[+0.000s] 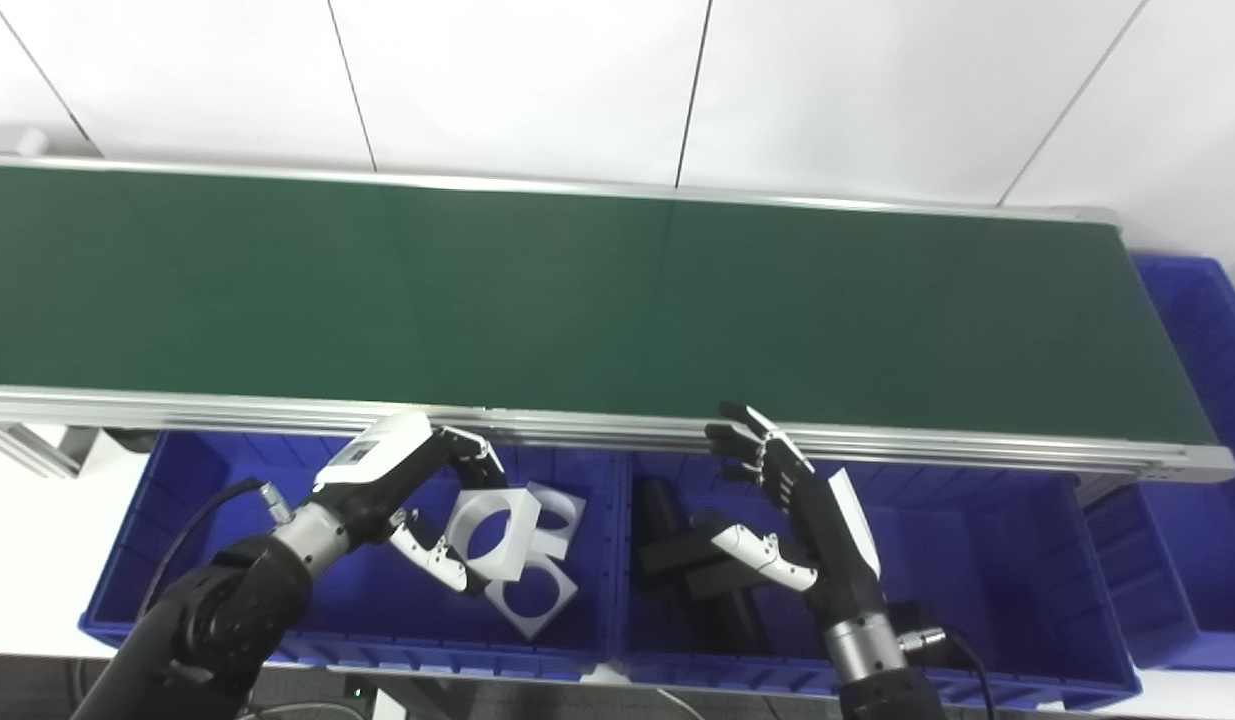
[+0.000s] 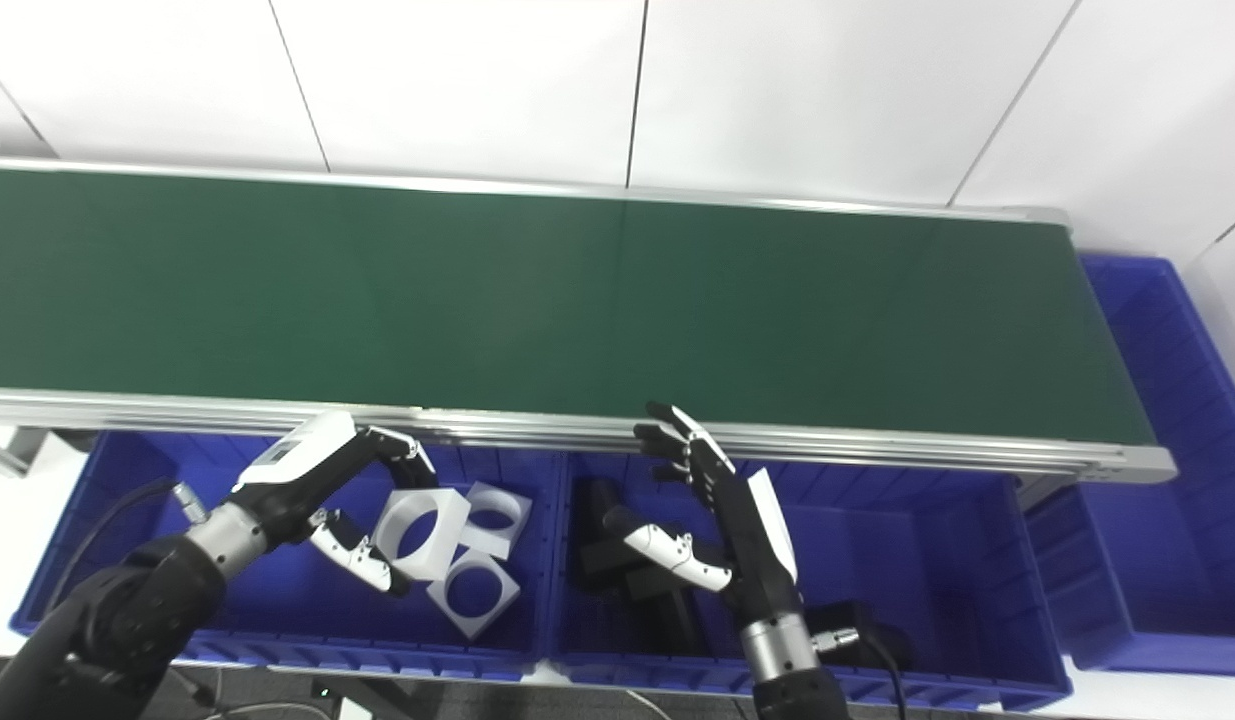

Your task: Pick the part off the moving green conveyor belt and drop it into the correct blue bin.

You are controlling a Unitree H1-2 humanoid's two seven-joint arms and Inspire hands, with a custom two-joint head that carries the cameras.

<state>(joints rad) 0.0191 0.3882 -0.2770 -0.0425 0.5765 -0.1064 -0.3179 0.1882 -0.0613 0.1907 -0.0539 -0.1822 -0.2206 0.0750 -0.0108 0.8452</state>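
The green conveyor belt (image 1: 577,290) runs across the view with no part on it. My left hand (image 1: 402,480) hovers over the left blue bin (image 1: 167,500). It is shut on a white square part with a round hole (image 1: 461,520), held tilted between fingers and thumb. Two more white parts (image 1: 533,600) lie in that bin beneath it. My right hand (image 1: 802,505) is open, fingers spread, above the middle blue bin (image 1: 987,570) and close to the belt's front rail. Black parts (image 1: 677,560) lie in that bin.
A third blue bin (image 1: 1207,330) stands at the belt's right end. The aluminium rail (image 1: 597,425) of the conveyor runs just above both hands. Behind the belt is a white panelled wall.
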